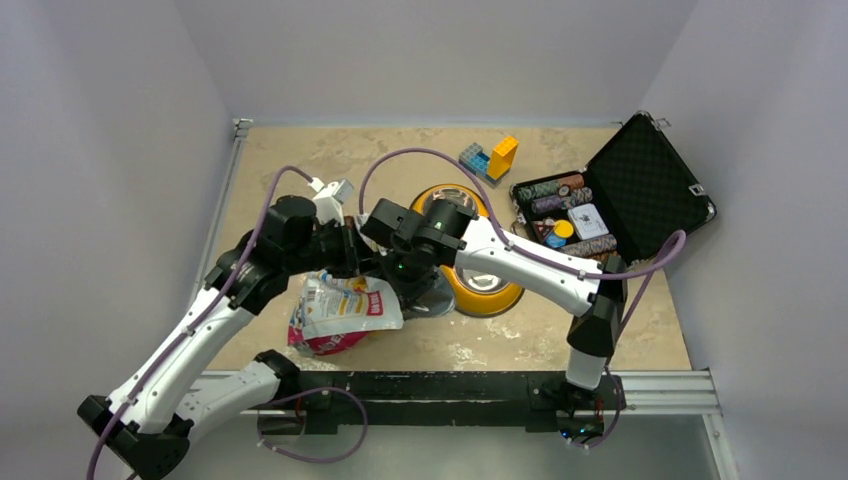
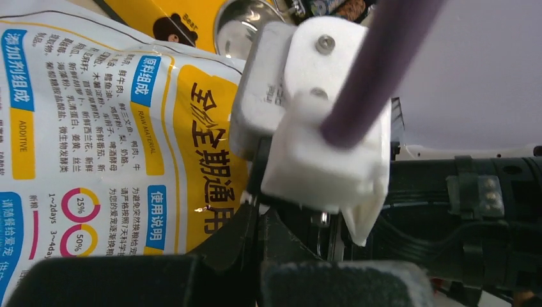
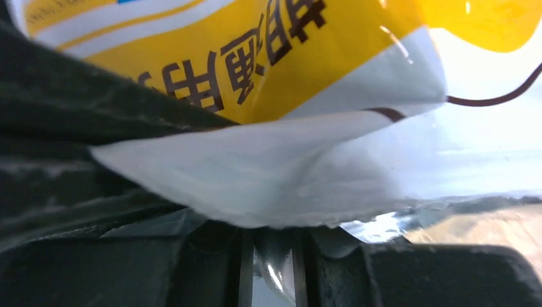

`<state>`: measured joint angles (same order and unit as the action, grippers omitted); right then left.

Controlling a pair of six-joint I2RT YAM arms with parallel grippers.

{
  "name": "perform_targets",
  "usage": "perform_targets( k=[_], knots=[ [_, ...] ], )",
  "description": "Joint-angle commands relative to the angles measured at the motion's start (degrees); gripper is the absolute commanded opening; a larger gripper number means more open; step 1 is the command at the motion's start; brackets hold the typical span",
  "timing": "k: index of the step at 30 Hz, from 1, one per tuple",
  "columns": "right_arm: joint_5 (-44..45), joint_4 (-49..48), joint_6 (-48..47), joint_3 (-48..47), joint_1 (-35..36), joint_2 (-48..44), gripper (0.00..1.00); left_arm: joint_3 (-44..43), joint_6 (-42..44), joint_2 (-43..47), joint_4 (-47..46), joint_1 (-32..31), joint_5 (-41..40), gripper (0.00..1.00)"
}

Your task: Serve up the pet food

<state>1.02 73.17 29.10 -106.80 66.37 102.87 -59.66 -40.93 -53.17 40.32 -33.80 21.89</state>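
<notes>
While the bag shows glossy white-orange (pink base) | left gripper pinches it | right gripper: unclear

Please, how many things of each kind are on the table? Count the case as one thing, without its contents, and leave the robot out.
bag: 1
bowl: 1
case: 1
brick toy: 1
Total: 4

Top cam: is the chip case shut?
No, the case stands wide open, with rows of poker chips showing inside it.
</notes>
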Motion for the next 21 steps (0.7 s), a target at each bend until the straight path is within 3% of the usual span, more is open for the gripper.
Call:
perform_targets(
  k=[1, 4, 7, 14, 21],
  knots=[
    [-11.76, -29.51, 1.49, 0.62, -2.09, -2.78, 0.0, -2.56, -2.3, 5.33, -5.78, -0.03, 1.07, 0.0],
    [-19.63, -43.6, 2.11, 13.03, -4.4, -9.8, 0.0, -5.58, 0.57, 2.55, 0.04, -0.02, 3.62, 0.0],
    [-29.63, -58.97, 5.31, 25.24, -8.56, -15.21, 0.0, -4.96, 0.8, 3.82, 0.1, -0.04, 3.36, 0.0],
    [-36.08, -67.2, 8.57, 33.1, -11.21, -19.03, 0.0, -11.27, 5.92, 5.61, 8.77, -0.04, -3.93, 0.0],
    [-37.62, -75.41, 15.33, 48.33, -13.63, -30.92, 0.0, -15.36, 10.4, 8.24, 13.59, -0.04, -12.27, 0.0]
  ],
)
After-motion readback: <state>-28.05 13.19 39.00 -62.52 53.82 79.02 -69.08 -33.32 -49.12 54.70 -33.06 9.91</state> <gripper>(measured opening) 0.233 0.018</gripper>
